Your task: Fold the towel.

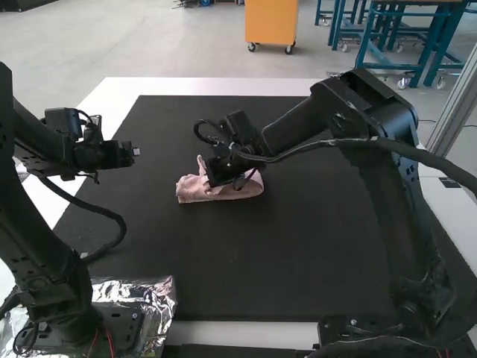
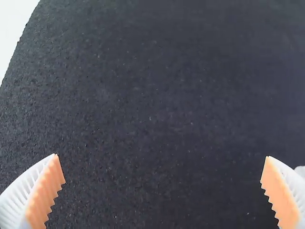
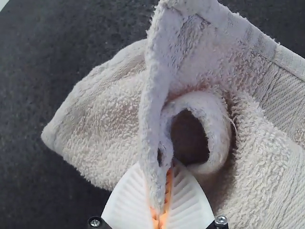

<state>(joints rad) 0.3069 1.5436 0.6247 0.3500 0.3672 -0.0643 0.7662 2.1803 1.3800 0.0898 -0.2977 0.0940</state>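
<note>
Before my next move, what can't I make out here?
- Right wrist view: the towel's outer part, cut off by the edge; its pinched part, inside the right hand.
- High view: the towel's middle, behind the right hand.
- Left wrist view: a pale sliver, cut off by the edge.

Black mat [image 1: 298,253] on white table [image 1: 209,86]; shiny crinkled foil [image 1: 159,295].

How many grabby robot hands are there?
2. The left gripper is open over the black mat, towards its left side. The right gripper is pinching a raised fold of the bunched pink towel.
</note>
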